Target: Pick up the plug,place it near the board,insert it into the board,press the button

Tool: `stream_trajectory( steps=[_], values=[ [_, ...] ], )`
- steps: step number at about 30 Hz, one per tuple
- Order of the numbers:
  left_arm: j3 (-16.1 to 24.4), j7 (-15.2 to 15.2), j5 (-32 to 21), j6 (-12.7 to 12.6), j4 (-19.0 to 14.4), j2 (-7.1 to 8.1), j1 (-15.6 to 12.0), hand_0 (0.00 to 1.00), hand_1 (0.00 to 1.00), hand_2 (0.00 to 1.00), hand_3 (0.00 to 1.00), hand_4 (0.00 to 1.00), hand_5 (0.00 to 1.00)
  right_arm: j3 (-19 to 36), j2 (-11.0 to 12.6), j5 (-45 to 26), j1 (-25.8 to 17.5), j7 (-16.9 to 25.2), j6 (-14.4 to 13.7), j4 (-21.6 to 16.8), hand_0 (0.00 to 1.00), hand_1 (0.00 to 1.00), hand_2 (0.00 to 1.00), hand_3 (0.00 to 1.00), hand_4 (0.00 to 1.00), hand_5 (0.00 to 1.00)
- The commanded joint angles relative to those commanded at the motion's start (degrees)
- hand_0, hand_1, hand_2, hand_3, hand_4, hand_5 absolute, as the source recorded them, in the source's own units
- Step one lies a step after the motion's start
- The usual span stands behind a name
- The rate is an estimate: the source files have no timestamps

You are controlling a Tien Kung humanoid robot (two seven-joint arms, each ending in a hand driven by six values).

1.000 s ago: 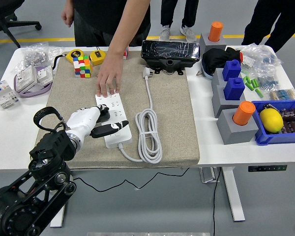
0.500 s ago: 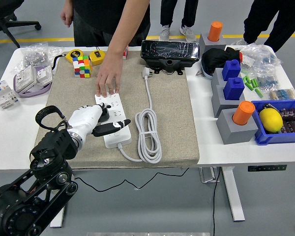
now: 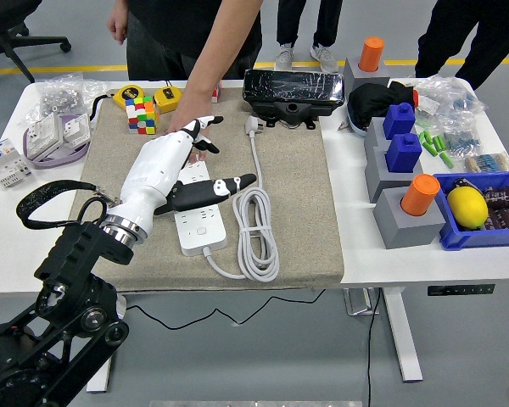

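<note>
I see the board (image 3: 201,222), a white power strip, lying lengthwise on the beige mat (image 3: 297,212), its far end under the robot's hand. I cannot find a plug seated in its sockets; the hand hides that section. The strip's own white cable (image 3: 256,222) lies coiled just to its right, and its plug (image 3: 253,126) rests at the mat's far edge, near a black box (image 3: 293,91).

The left hand (image 3: 171,170) is extended forward over the strip, palm down, white shell uppermost. Its fingers are spread wide and hold nothing. The black-tipped thumb (image 3: 229,184) points right, across the strip toward the cable coil. The fingertips (image 3: 205,125) reach the far end of the strip. The black forearm (image 3: 76,254) rises from the lower left corner at a steep angle.

A person's hand (image 3: 193,136) comes down from the far side and sits at the strip's far end, mostly covered by the robot's fingers; I cannot tell whether they touch.

A colour cube (image 3: 140,113) stands left of them.
</note>
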State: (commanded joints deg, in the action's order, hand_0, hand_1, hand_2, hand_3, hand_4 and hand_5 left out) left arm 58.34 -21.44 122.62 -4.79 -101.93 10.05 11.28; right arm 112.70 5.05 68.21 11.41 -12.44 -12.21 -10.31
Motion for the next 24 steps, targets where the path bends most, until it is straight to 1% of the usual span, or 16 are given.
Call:
stream_trajectory(
  steps=[1,2,7,8,10,11,12,13,14,16,18,19,24],
  values=[
    [0.2,-0.3,-0.1,1.7,0.0,0.31,0.0,0.284,0.180,0.209,0.856,0.626,0.029,0.0,0.0,0.0,0.0,0.0,0.0,0.0,0.783,0.693,0.710,0.755,0.998,0.998],
    [0.2,-0.5,-0.1,3.3,0.0,0.62,-0.1,0.213,0.034,0.118,0.725,0.632,0.002,0.0,0.0,0.1,-0.1,-0.1,0.0,0.0,0.783,0.693,0.709,0.755,0.998,0.998],
    [0.1,-1.5,1.3,13.3,0.0,1.79,0.2,0.213,0.034,0.118,0.725,0.632,0.002,0.1,0.1,0.2,-0.1,-0.3,0.0,0.0,0.783,0.693,0.709,0.755,0.998,0.998],
    [-0.1,-2.0,2.2,15.9,0.0,1.99,0.4,0.207,0.014,0.111,0.796,0.572,0.002,0.1,0.1,0.2,0.0,-0.3,-0.1,0.0,0.782,0.693,0.709,0.755,0.998,0.998],
    [-0.2,-2.6,2.7,20.2,0.0,2.18,0.5,0.207,0.014,0.111,0.796,0.572,0.002,0.1,0.1,0.2,0.1,-0.3,-0.1,0.0,0.782,0.693,0.709,0.755,0.998,0.998],
    [-0.3,-3.4,2.9,22.8,0.0,2.36,0.5,0.207,0.014,0.111,0.796,0.572,0.002,0.0,0.1,0.1,0.1,-0.2,-0.2,0.0,0.782,0.693,0.709,0.755,0.998,0.998],
    [-0.4,-3.9,3.0,24.8,0.0,2.48,0.6,0.207,0.014,0.111,0.796,0.572,0.002,-0.1,0.1,0.1,0.1,-0.2,-0.2,0.0,0.782,0.693,0.709,0.755,0.998,0.998],
    [-0.4,-4.5,3.2,26.8,0.0,2.59,0.6,0.198,0.011,0.116,0.811,0.616,0.002,0.0,0.2,0.2,0.1,-0.2,-0.2,0.0,0.782,0.693,0.709,0.755,0.998,0.998],
    [-0.5,-5.0,3.1,29.1,0.0,2.74,0.6,0.198,0.011,0.116,0.811,0.616,0.002,0.0,0.1,0.2,0.1,-0.2,-0.2,0.0,0.782,0.693,0.709,0.755,0.998,0.998],
    [-0.6,-5.3,2.9,30.4,0.0,2.86,0.5,0.198,0.011,0.116,0.811,0.616,0.002,0.0,0.2,0.2,0.0,-0.3,-0.2,0.0,0.782,0.693,0.709,0.755,0.998,0.998],
    [-0.9,-5.7,3.7,30.1,0.2,2.90,0.6,0.198,0.011,0.116,0.811,0.616,0.002,0.1,0.2,0.5,-0.1,-0.4,-0.1,0.0,0.782,0.693,0.709,0.755,0.998,0.998],
    [-0.9,-5.5,4.2,29.6,0.9,2.74,0.6,0.200,0.011,0.117,0.806,0.630,0.002,0.1,0.2,0.4,-0.1,-0.4,-0.1,0.0,0.782,0.693,0.709,0.755,0.998,0.998],
    [-1.0,-4.4,4.4,28.6,3.6,2.03,0.6,0.200,0.011,0.117,0.806,0.630,0.002,0.0,0.3,0.3,0.2,-0.4,-0.1,0.0,0.782,0.693,0.709,0.755,0.998,0.998]
  ],
)
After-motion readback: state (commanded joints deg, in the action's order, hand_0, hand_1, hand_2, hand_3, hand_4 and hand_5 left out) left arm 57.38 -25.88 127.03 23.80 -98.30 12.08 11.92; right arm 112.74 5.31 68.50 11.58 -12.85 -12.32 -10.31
